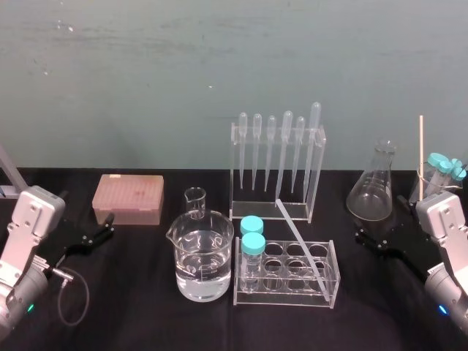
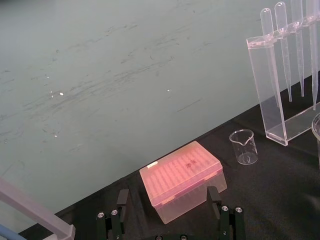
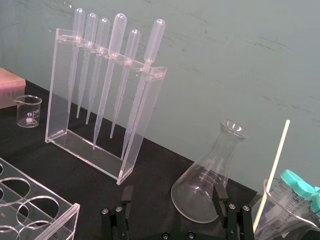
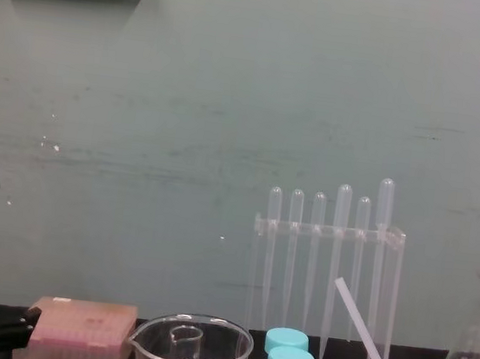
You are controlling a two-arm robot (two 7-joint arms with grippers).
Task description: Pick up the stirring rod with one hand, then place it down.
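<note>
— Where is the stirring rod [image 1: 301,240]?

— It slants across the clear test tube rack [image 1: 285,298] in the middle of the black table [image 1: 131,307]. Its lower end sits down in the rack's right side. Its upper end points back toward the pipette rack [image 1: 270,210]. In the chest view it rises up and to the left in front of that rack. I cannot tell whether the two touch.

— And the grippers?

— The left gripper [image 1: 89,235] hangs low at the table's left side, just in front of the pink pipette tip box [image 1: 127,199]. Its fingers [image 2: 121,200] are spread wide and empty. The right gripper [image 1: 382,221] is at the far right, close to the conical flask [image 1: 373,186]. Its fingers [image 3: 218,195] are also spread and grip nothing. Both grippers are well apart from the rod.

— What stands around the test tube rack?

— Two teal-capped tubes [image 1: 252,238] stand in its left wells. Just to its left is a large beaker [image 1: 201,256] partly filled with clear liquid. A small beaker [image 1: 194,202] stands behind that one.
</note>
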